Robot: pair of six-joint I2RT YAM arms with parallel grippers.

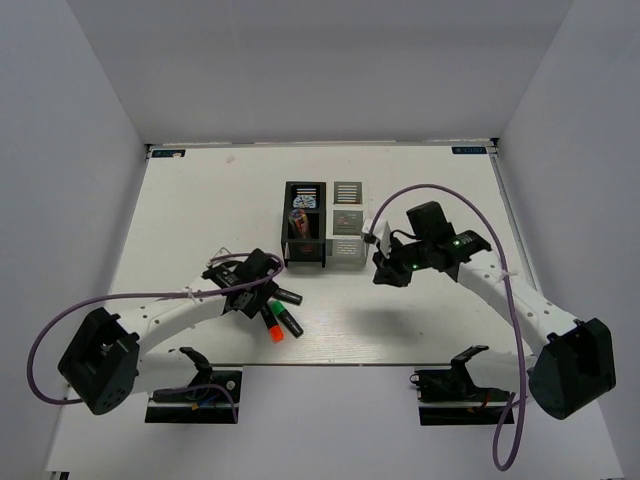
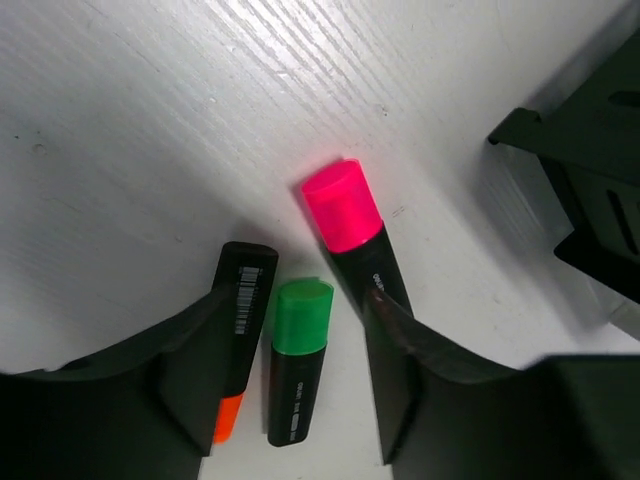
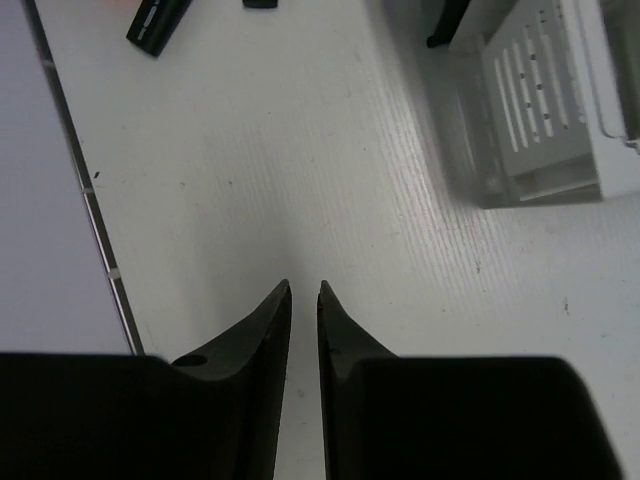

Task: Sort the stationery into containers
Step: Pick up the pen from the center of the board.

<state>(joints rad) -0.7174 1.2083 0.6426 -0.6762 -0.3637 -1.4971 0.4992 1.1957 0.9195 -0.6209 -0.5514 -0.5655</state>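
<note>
White table (image 1: pixel 200 200) carries three highlighters (image 1: pixel 281 322) and two bins (image 1: pixel 345 254).

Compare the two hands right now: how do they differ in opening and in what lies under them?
The left hand is wide open; the right hand is all but shut. The left hand frames the green highlighter between its fingers, pink highlighter and orange highlighter alongside; the right hand is over bare table near a white bin. Both point down, holding nothing yet.
</note>
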